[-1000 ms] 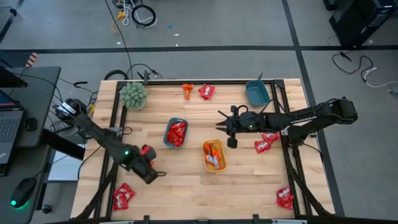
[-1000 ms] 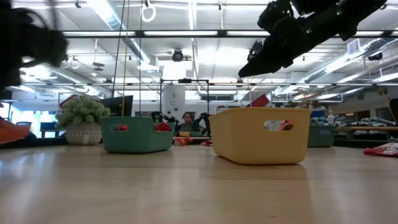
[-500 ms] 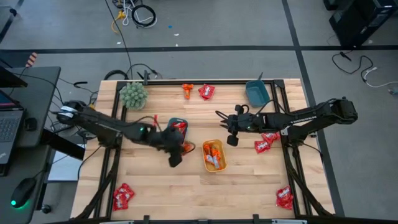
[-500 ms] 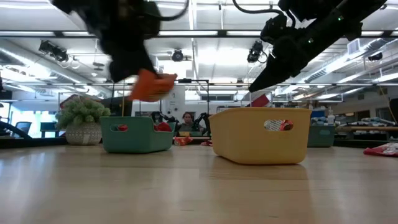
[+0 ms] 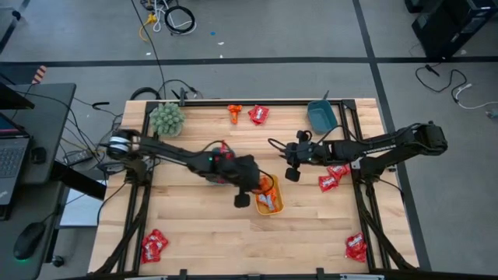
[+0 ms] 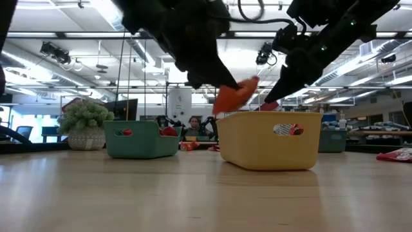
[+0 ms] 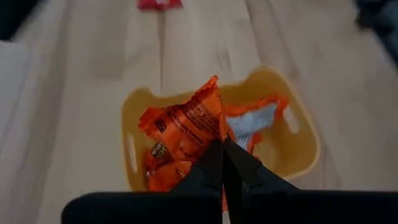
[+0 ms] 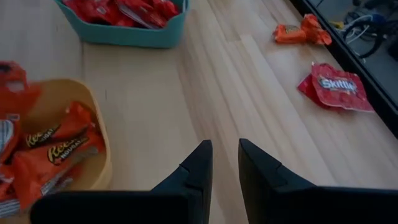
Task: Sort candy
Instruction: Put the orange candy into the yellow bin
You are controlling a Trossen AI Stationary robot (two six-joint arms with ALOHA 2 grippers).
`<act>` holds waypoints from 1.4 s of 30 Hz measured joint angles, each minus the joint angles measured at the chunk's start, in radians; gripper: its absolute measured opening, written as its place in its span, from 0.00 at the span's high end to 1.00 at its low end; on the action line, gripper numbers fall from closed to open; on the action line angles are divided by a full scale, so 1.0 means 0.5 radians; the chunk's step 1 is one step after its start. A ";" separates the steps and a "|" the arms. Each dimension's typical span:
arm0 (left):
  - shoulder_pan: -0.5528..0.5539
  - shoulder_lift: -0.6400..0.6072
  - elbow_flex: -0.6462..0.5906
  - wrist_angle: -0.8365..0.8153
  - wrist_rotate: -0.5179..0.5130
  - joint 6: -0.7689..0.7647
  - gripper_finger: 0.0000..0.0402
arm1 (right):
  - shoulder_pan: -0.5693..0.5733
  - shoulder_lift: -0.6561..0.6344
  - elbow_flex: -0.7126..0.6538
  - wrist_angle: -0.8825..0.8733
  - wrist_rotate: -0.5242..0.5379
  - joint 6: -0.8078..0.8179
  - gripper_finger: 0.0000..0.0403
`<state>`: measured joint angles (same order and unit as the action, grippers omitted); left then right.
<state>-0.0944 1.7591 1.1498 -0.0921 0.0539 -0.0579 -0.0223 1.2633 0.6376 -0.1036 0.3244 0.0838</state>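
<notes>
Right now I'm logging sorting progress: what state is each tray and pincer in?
Yellow tray: holds orange candy.
Teal tray: holds red candy.
Blue tray: looks empty.
Left pincer: shut on an orange candy packet, above the yellow tray.
Right pincer: slightly open, empty.

On the counter (image 5: pixel 311 225) the left gripper (image 5: pixel 253 187) holds a candy packet (image 7: pixel 186 121) over the central tray (image 5: pixel 278 204), another tray (image 5: pixel 208 173) to its left, the right gripper (image 5: pixel 289 159) just behind, and a third tray (image 5: pixel 321 117) in the far right corner.
</notes>
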 joint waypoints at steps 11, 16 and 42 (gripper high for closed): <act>0.048 0.272 0.314 -0.287 0.010 0.146 0.94 | 0.000 0.000 0.000 -0.057 0.000 0.021 0.84; 0.045 0.270 0.315 -0.332 0.022 0.171 0.82 | 0.000 -0.001 0.000 -0.053 0.000 0.023 0.84; 0.372 -0.394 0.151 -0.895 -0.366 0.106 1.00 | -0.137 -0.002 -0.164 0.254 0.013 -0.167 0.99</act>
<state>0.0918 1.5621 1.2251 -0.5397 -0.1291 -0.0051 -0.0907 1.2621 0.5559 0.0234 0.3311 0.0005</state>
